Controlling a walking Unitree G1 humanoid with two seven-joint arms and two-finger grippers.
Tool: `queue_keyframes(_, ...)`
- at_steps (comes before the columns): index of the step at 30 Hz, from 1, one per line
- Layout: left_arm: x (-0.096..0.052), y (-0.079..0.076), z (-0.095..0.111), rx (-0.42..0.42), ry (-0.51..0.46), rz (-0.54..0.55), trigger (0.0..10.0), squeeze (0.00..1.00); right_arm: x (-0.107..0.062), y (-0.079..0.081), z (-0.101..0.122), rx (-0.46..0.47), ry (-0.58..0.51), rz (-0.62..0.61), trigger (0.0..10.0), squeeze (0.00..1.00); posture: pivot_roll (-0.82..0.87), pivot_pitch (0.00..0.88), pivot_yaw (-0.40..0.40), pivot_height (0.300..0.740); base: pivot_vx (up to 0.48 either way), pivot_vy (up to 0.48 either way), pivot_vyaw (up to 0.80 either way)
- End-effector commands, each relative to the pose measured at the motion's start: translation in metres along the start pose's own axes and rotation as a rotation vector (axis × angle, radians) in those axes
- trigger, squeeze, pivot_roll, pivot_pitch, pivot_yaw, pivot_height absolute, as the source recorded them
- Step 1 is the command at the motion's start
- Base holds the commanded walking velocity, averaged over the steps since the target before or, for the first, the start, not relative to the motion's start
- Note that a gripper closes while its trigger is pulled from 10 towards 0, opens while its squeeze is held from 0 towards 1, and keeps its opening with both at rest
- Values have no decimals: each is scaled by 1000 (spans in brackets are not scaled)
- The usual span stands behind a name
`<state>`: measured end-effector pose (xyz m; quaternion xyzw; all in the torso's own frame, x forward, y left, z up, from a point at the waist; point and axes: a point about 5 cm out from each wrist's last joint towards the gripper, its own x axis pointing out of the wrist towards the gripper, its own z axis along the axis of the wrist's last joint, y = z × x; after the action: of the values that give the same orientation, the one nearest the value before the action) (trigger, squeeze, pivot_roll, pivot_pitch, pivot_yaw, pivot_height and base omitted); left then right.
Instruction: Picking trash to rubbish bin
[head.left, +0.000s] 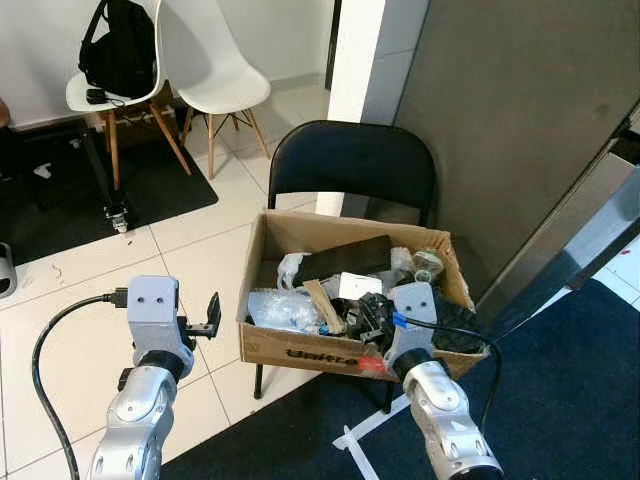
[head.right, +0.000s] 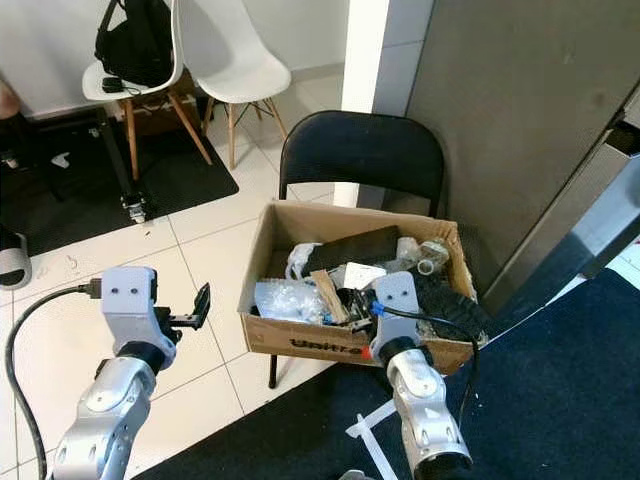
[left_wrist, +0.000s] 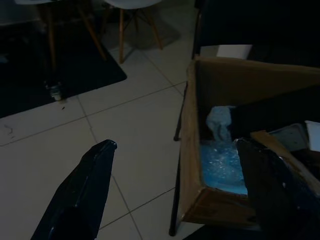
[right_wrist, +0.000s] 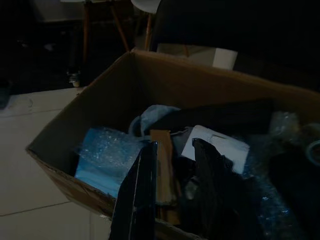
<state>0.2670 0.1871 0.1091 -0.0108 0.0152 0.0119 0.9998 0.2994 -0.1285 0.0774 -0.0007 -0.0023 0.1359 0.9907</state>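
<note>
On the black folding chair (head.left: 352, 160): cardboard box (head.left: 300, 348) serving as the rubbish bin, right hand at its front edge.

We see the box seated on the chair, which raises its open top to arm height. It holds mixed trash: a blue bubble-wrap bag (right_wrist: 102, 157) against the near wall, a strip of cardboard (right_wrist: 164, 165), a white card (right_wrist: 215, 144), a dark flat sheet (head.left: 348, 258) laid across the back, and clear plastic packaging (head.left: 425, 265) in the far corner. Our right hand (right_wrist: 172, 190) is inside the box over the strip, fingers slightly apart with nothing visibly between them; we judge that an item has just been dropped or is being placed. Our left hand (head.left: 210, 315) waits just outside the box's left wall over the tiled floor (head.left: 190, 260), fingers wide apart and empty.
</note>
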Motion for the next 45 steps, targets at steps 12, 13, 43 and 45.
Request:
queue_keyframes(12,0,-7,-6,16,30,-30,10000,0,-9,-9,-13,33,47,-59,10000,0,79,135,-33,740,0,0,-800)
queue_keyframes(13,0,-8,-7,20,31,-32,10000,0,-10,-10,-14,42,57,-71,10000,0,78,139,-35,740,0,0,-800)
queue_keyframes(43,2,-12,-6,42,30,-44,10000,0,-14,-13,-24,52,112,-122,10000,0,85,146,-17,740,0,0,-800)
queue_keyframes(45,1,-11,-6,45,32,-47,10000,0,-14,-13,-25,51,116,-125,10000,0,88,145,-12,740,0,0,-800)
